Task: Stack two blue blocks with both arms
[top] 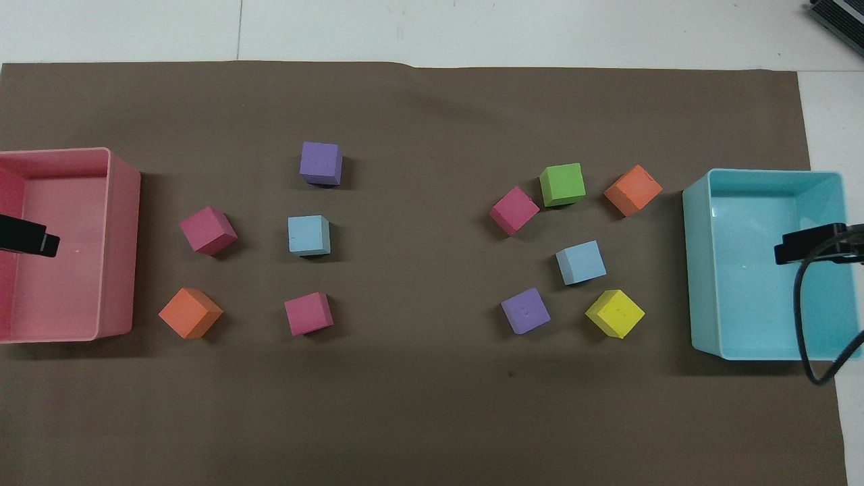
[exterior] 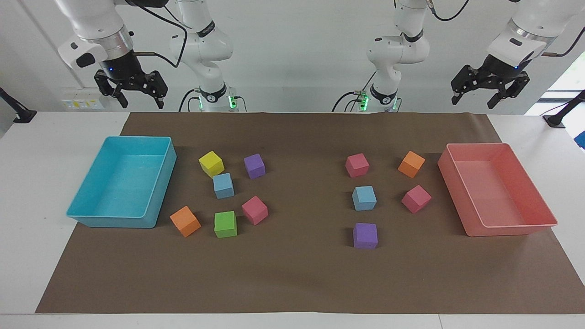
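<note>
Two sky-blue blocks lie apart on the brown mat. One blue block (exterior: 223,185) (top: 580,262) sits among the cubes by the turquoise tray, near the yellow cube (exterior: 211,163). The other blue block (exterior: 364,198) (top: 309,235) sits between a pink and a purple cube toward the left arm's end. My right gripper (exterior: 141,103) (top: 806,246) is open and empty, held high over the turquoise tray. My left gripper (exterior: 473,102) (top: 27,237) is open and empty, held high over the pink tray. Both arms wait.
A turquoise tray (exterior: 157,192) stands at the right arm's end and a pink tray (exterior: 461,192) at the left arm's end. Purple (exterior: 365,235), pink (exterior: 254,209), orange (exterior: 185,221) and green (exterior: 225,224) cubes lie scattered around the blue ones.
</note>
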You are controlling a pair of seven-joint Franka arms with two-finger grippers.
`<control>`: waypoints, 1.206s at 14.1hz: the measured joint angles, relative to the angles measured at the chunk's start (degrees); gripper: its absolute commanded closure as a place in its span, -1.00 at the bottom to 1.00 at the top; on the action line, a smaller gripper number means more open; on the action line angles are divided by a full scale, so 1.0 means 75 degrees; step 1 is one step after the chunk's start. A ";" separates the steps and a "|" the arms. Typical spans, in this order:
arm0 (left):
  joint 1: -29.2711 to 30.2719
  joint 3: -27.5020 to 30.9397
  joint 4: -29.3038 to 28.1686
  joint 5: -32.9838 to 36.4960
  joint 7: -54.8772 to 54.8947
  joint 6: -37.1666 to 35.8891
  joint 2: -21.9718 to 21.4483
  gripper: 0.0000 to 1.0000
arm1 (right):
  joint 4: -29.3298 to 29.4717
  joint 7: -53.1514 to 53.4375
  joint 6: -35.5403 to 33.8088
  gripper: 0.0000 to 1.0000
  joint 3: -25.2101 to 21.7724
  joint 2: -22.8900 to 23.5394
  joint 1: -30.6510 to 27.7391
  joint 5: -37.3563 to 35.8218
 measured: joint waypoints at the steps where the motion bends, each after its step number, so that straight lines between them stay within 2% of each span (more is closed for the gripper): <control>1: 0.0000 -0.0002 0.0000 0.0000 0.0000 0.0000 0.0000 -1.00 | 0.0006 0.0000 0.0000 -1.00 0.0002 -0.0005 0.0001 0.0000; 17: 0.0000 -0.0004 0.0000 0.0000 0.0000 -0.0003 -0.0002 -1.00 | 0.0040 0.0000 -0.0005 -1.00 0.0070 -0.0129 0.0006 0.0000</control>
